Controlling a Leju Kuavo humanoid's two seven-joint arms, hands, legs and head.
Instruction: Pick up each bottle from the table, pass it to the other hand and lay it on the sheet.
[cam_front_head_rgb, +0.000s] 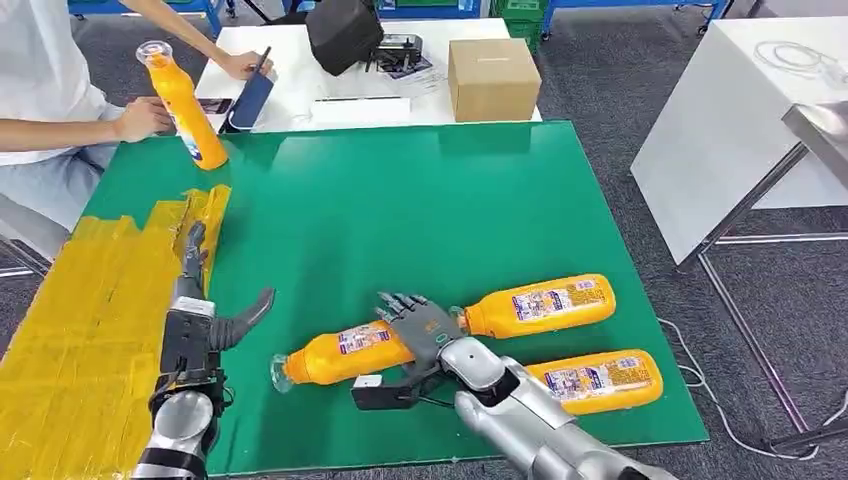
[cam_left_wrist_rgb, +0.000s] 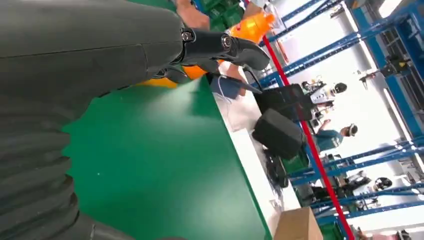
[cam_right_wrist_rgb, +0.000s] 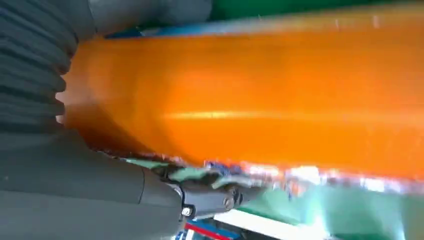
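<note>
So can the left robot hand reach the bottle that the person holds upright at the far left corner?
Probably not easily: the left robot hand is open beside the yellow sheet, while that bottle is far off in the person's hand.

– How many orange plastic bottles?
– Four: three lying on the green mat (cam_front_head_rgb: 420, 200), one (cam_front_head_rgb: 345, 352), a second (cam_front_head_rgb: 540, 305), a third (cam_front_head_rgb: 597, 380), and a fourth (cam_front_head_rgb: 185, 105) held upright by a person.
– Boxes?
– One brown cardboard box (cam_front_head_rgb: 493, 78).
– Robot hands?
– Two: left hand (cam_front_head_rgb: 195, 262), right hand (cam_front_head_rgb: 425, 325).

Base end of the lying bottle (cam_front_head_rgb: 345, 352) hidden under the right hand (cam_front_head_rgb: 425, 330); its grip unclear.
</note>
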